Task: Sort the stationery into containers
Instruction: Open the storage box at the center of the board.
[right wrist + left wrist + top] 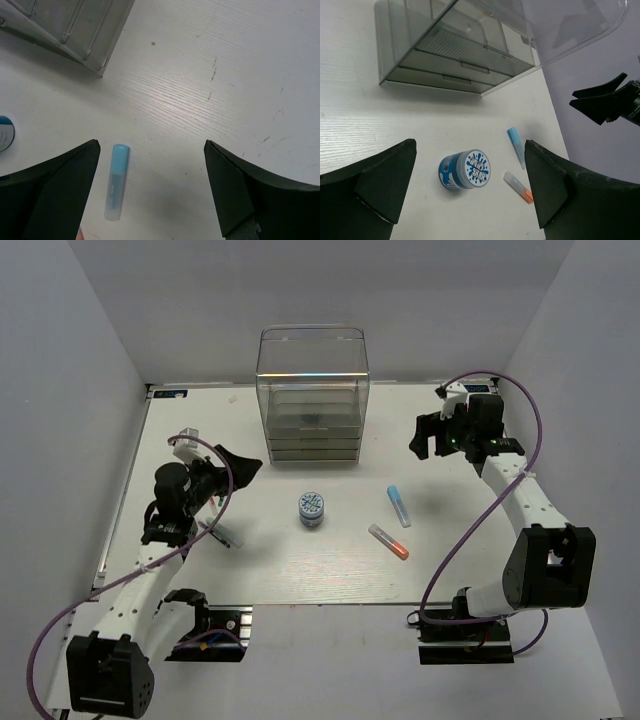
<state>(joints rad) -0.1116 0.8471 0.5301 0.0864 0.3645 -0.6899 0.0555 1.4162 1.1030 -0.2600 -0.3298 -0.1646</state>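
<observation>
**Nowhere to drop yet, and a skid risk**

The left pincer [240,464] and right pincer [427,436] both stand spread and empty. The drawers [312,436] of the cabinet [312,370] look shut, so a lifted item would have nowhere to go. An off-centre pinch could skid the tub [312,508]. It sits just before the cabinet, nearer the left pincer, touching neither.

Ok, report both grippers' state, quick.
Left gripper: open, holding nothing.
Right gripper: open, holding nothing.
</observation>
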